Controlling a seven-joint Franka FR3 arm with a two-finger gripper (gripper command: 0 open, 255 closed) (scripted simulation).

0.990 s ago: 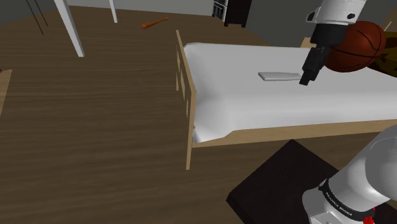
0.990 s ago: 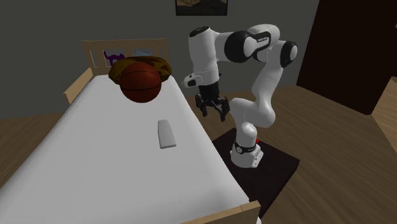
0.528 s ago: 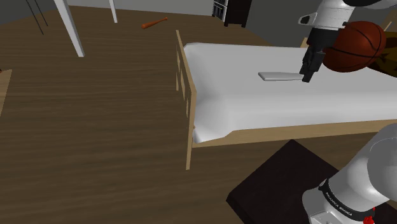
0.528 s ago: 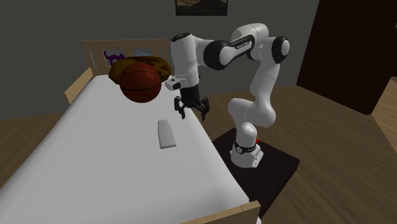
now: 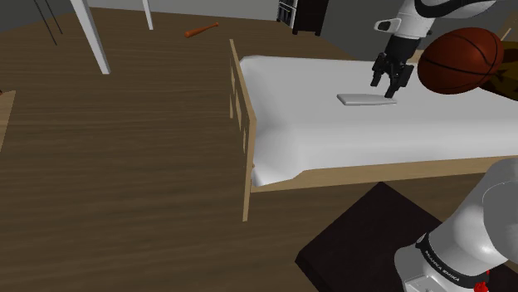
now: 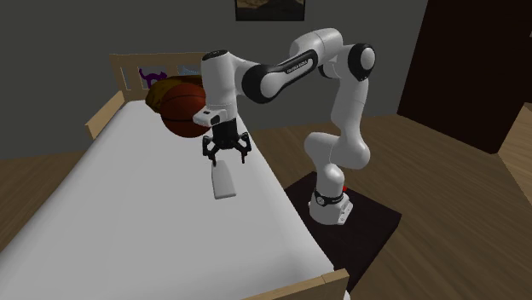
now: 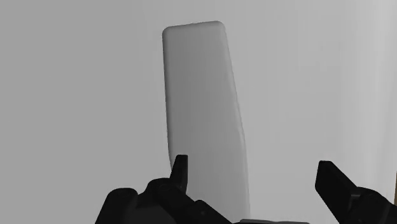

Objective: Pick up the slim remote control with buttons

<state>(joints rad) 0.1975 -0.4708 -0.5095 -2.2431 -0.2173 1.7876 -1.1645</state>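
The slim remote point(image 5: 361, 99) point(image 6: 223, 181) point(image 7: 203, 114) is a plain grey slab with rounded corners, lying flat on the white bed point(image 5: 332, 137) point(image 6: 128, 196); no buttons are drawn on it. My black gripper point(image 5: 388, 86) point(image 6: 226, 158) point(image 7: 256, 180) hangs open just above the remote's end nearest the basketball, pointing down, not touching it. In the wrist view one fingertip point(image 7: 181, 170) is over the remote's near end. The other fingertip point(image 7: 333, 181) stands off to the side over the sheet.
A brown basketball point(image 5: 461, 60) point(image 6: 186, 111) sits close behind the gripper, against a brown cushion point(image 6: 213, 88) at the headboard point(image 6: 166, 68). The wooden footboard point(image 5: 242, 116) ends the bed. An orange bat point(image 5: 202, 31) lies on the floor. The black stand point(image 5: 365, 240) is beside the bed.
The arm has swung from beside the bed's edge across over the mattress. The open gripper has turned and now hangs above the remote's end. The remote has not moved.
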